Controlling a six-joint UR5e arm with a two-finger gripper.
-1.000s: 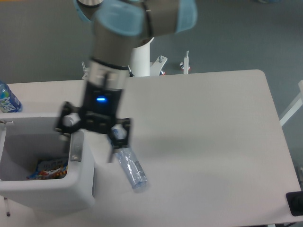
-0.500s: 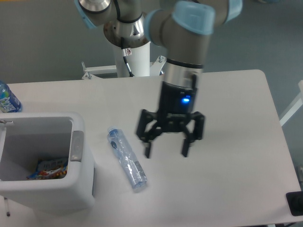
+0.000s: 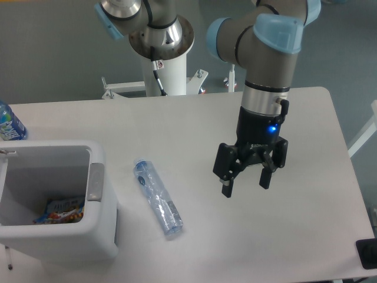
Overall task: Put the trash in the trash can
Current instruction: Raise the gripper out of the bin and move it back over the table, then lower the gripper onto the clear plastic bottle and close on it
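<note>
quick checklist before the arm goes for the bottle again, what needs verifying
1. Claw open and empty: ok, fingers spread with nothing between them.
2. Crushed bottle free to grasp: ok, it lies flat on the table, apart from the trash can wall.
3. Claw lined up over the bottle: not ok, it sits well off to the side away from the bin.
4. Trash can opening clear: ok, only the snack packet lies at the bottom.
5. Snack packet already binned: ok.
6. Upright water bottle out of the path: ok, it stands at the far edge beyond the bin.
</note>
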